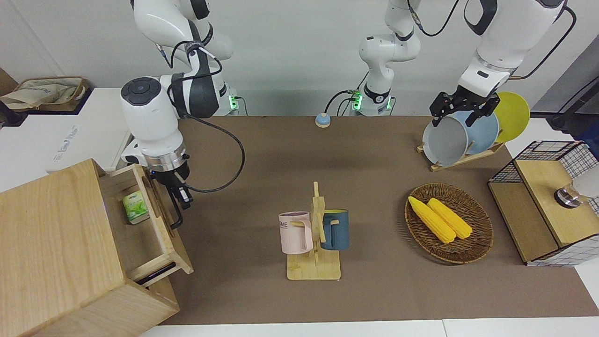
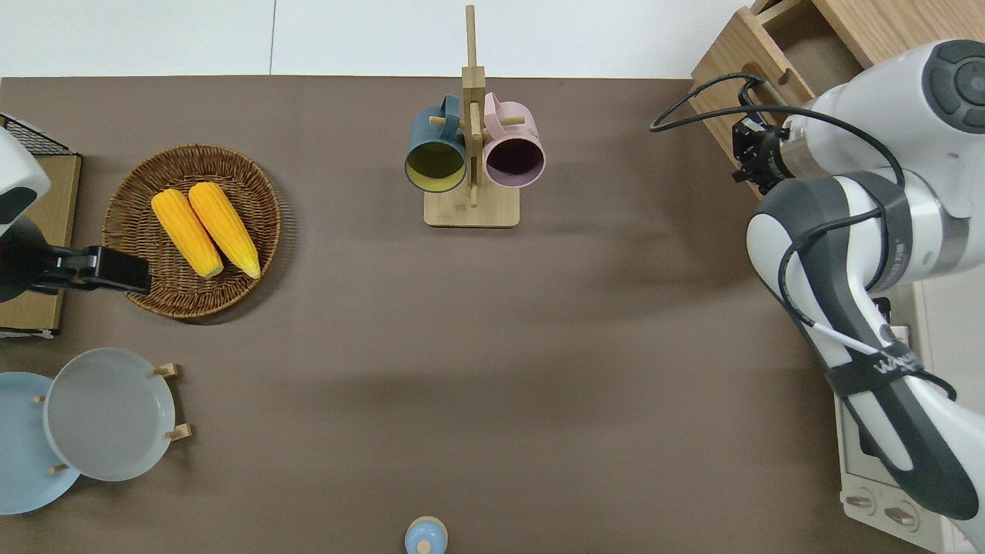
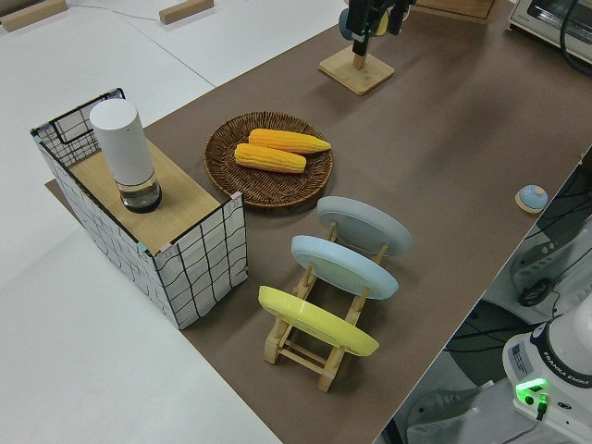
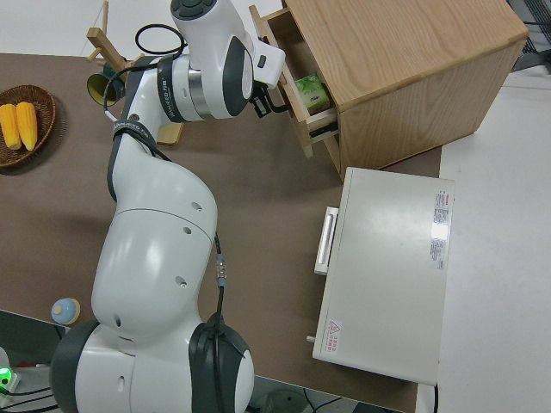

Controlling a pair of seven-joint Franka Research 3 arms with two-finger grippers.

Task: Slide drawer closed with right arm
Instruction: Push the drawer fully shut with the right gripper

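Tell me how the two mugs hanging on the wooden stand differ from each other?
The pink mug is pale, with dark lettering on its side; the blue mug is dark teal with no visible print. In the overhead view the pink mug looks dark purple inside, while the blue mug is yellow-green inside. Both hang on pegs of the same mug stand, on opposite sides, and look similar in size.
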